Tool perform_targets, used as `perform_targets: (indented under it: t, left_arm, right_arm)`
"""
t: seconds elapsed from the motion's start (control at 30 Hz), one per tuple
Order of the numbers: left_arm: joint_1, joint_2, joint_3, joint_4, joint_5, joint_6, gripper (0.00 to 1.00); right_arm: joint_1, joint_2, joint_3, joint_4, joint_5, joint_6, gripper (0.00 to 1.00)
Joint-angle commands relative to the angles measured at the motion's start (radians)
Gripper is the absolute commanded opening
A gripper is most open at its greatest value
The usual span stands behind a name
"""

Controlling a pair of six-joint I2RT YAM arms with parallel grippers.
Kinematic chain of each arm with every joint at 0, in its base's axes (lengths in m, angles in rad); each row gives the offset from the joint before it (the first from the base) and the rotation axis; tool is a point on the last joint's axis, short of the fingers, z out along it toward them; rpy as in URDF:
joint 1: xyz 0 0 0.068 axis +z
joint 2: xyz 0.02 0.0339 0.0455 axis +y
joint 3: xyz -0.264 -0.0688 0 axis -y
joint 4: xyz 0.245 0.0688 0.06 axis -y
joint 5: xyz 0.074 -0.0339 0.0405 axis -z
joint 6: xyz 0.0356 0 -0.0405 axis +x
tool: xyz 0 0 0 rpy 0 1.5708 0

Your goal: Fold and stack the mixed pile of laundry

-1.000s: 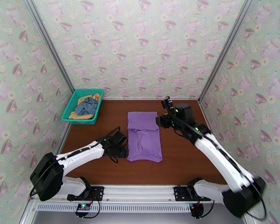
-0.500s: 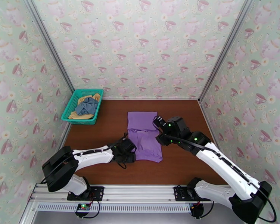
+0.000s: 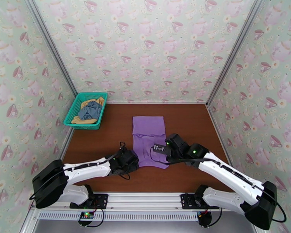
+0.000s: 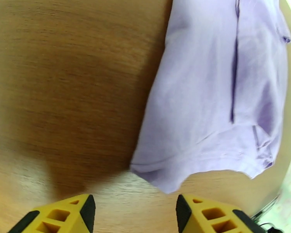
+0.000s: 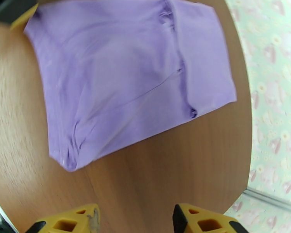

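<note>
**L end effector** (image 3: 130, 163): low over worktop (image 3: 192, 121), at near-left corner of T-shirt (image 3: 147, 133). In L wrist view, the fingers (image 4: 85, 208) of L end effector (image 4: 132, 208) are spread apart. Gap holds bare worktop (image 4: 60, 74) only. T-shirt (image 4: 219, 94) corner lies just ahead of the gap, touching neither finger. L arm runs low from its base at near-left edge, diag. toward centre.

**R end effector** (image 3: 158, 148): at near-right part of T-shirt, tips pointing left. Contact w/ cloth: cannot tell from top view. In R wrist view, the fingers (image 5: 87, 220) of R end effector (image 5: 135, 220) are spread apart, w/ bare worktop (image 5: 165, 171) in the gap. Near-right corner of T-shirt (image 5: 126, 82) lies ahead and left of the gap, clear of both fingers. R arm reaches from its base at near-right edge, diag. toward centre.

**T-shirt**: purple, flat on worktop, approx. centre. Folded to a narrow oblong, long axis near-to-far. One fold edge crosses it about a third of the way from its far end, and a crease runs lengthwise. Near hem edge is slightly rumpled at both corners.

**Basket** (image 3: 73, 111): teal mesh, far-left corner of worktop, beside L wall. Holds grey-blue piece (image 3: 91, 109), crumpled, on top of yellow piece (image 3: 84, 120). Both are unfolded. Basket is well apart from T-shirt and both end effectors.
</note>
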Motion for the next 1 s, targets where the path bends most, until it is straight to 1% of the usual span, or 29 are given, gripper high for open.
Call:
perform_targets:
  t: [0.0, 0.07, 0.1, 0.17, 0.2, 0.27, 0.33, 0.4, 0.43, 0.5, 0.53, 0.57, 0.6, 0.63, 0.7, 0.77, 0.83, 0.87, 0.97]
  left_arm:
    - [-0.002, 0.034, 0.021, 0.034, -0.051, -0.057, 0.62]
    - [0.001, 0.071, 0.048, 0.045, -0.06, -0.023, 0.61]
    - [0.0, 0.09, 0.071, 0.04, -0.061, 0.016, 0.59]
    - [0.002, 0.113, 0.134, -0.033, -0.083, 0.105, 0.57]
    - [-0.001, 0.107, 0.16, -0.061, -0.108, 0.187, 0.55]
    - [-0.007, 0.072, 0.202, -0.128, -0.159, 0.347, 0.54]
    - [-0.009, 0.022, 0.236, -0.202, -0.201, 0.502, 0.5]
    - [-0.01, -0.041, 0.262, -0.25, -0.208, 0.689, 0.45]
    - [-0.011, -0.063, 0.274, -0.268, -0.2, 0.759, 0.43]
    - [-0.011, -0.085, 0.305, -0.306, -0.172, 0.928, 0.41]
    - [-0.01, -0.084, 0.325, -0.331, -0.175, 0.984, 0.39]
    - [-0.01, -0.078, 0.328, -0.352, -0.188, 1.053, 0.39]
    - [-0.011, -0.072, 0.37, -0.365, -0.205, 1.122, 0.41]
    - [-0.011, -0.069, 0.376, -0.363, -0.215, 1.19, 0.43]
    - [-0.011, -0.068, 0.367, -0.333, -0.211, 1.377, 0.51]
    - [-0.011, -0.081, 0.319, -0.28, -0.193, 1.557, 0.56]
    - [-0.003, -0.102, 0.251, -0.217, -0.2, 1.696, 0.56]
    - [0.0, -0.111, 0.225, -0.204, -0.185, 1.766, 0.56]
    - [0.002, -0.109, 0.159, -0.206, -0.125, 1.915, 0.54]
  right_arm:
    - [0.02, -0.013, -0.027, 0.052, 0.013, -0.053, 0.56]
    - [0.033, -0.012, -0.035, 0.055, 0.012, -0.062, 0.56]
    - [0.039, -0.011, -0.039, 0.058, 0.013, -0.066, 0.56]
    - [0.044, -0.01, -0.041, 0.06, 0.006, -0.076, 0.56]
    - [0.045, -0.012, -0.04, 0.059, -0.001, -0.083, 0.56]
    - [0.045, -0.013, -0.037, 0.052, -0.027, -0.098, 0.57]
    - [0.045, -0.016, -0.037, 0.045, -0.057, -0.115, 0.58]
    - [0.044, -0.015, -0.042, 0.043, -0.091, -0.131, 0.6]
    - [0.044, -0.014, -0.046, 0.039, -0.108, -0.139, 0.62]
    - [0.045, -0.004, -0.067, 0.041, -0.139, -0.171, 0.63]
    - [0.045, -0.003, -0.083, 0.049, -0.145, -0.189, 0.63]
    - [0.044, -0.001, -0.102, 0.061, -0.154, -0.209, 0.63]
    - [0.043, -0.001, -0.123, 0.081, -0.163, -0.226, 0.63]
    - [0.041, -0.004, -0.141, 0.102, -0.171, -0.239, 0.63]
    - [0.035, -0.008, -0.171, 0.146, -0.189, -0.259, 0.65]
    - [0.032, 0.001, -0.193, 0.176, -0.199, -0.271, 0.67]
    - [0.028, 0.023, -0.207, 0.192, -0.203, -0.278, 0.68]
    - [0.028, 0.042, -0.211, 0.198, -0.203, -0.281, 0.68]
    - [0.019, 0.093, -0.216, 0.235, -0.2, -0.287, 0.68]
